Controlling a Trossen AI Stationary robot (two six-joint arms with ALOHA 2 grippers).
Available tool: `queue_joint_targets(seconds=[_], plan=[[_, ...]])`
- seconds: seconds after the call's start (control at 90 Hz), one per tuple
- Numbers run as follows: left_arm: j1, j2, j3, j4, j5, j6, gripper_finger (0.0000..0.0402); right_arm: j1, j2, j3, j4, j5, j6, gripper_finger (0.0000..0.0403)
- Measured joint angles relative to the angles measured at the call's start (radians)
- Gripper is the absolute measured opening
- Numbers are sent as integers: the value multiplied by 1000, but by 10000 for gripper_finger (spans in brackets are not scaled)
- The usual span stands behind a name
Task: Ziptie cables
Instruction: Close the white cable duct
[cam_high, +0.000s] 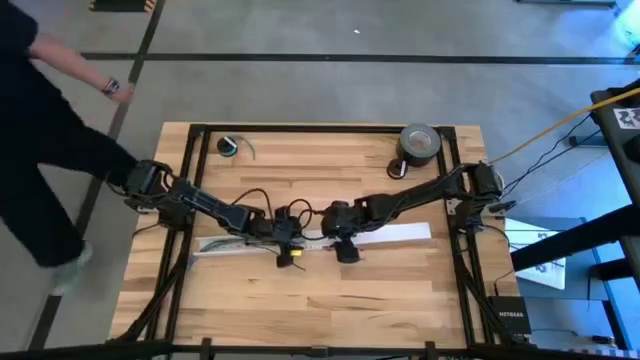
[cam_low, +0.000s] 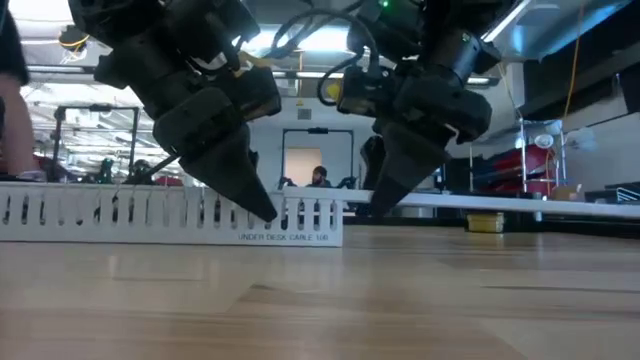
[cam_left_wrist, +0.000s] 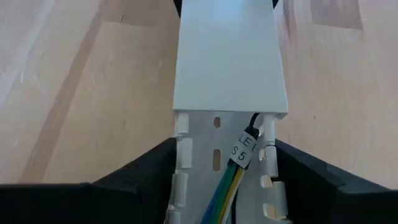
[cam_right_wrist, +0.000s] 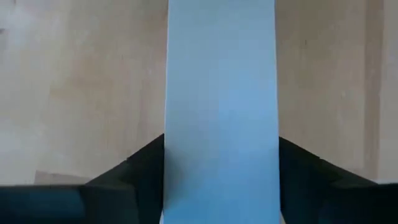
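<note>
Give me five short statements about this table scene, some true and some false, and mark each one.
1. Both grippers are down at the white cable duct near the table's middle. True.
2. The roll of tape sits at the table's front edge. False: it lies at the far edge, on the right arm's side.
3. The left gripper straddles the slotted duct that holds coloured wires. True.
4. The right gripper straddles a flat white cover. True.
5. A person stands beyond the table's right side. False: the person is on the left arm's side.
</note>
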Motion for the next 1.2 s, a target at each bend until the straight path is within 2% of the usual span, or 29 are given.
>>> queue_joint_targets(seconds=[0.356,0.6,0.922,1.2], plan=[[0,-2,1,6,0,4,221,0,3,26,21,-7,13,213],[-1,-2,0,-11,7,8,221,0,62,74,16,-32,12,214],[-2,-2,-1,-11,6,11,221,0,73,94,13,-11,15,213],[-3,0,-1,3,-6,-7,221,2,75,98,8,16,125,213]])
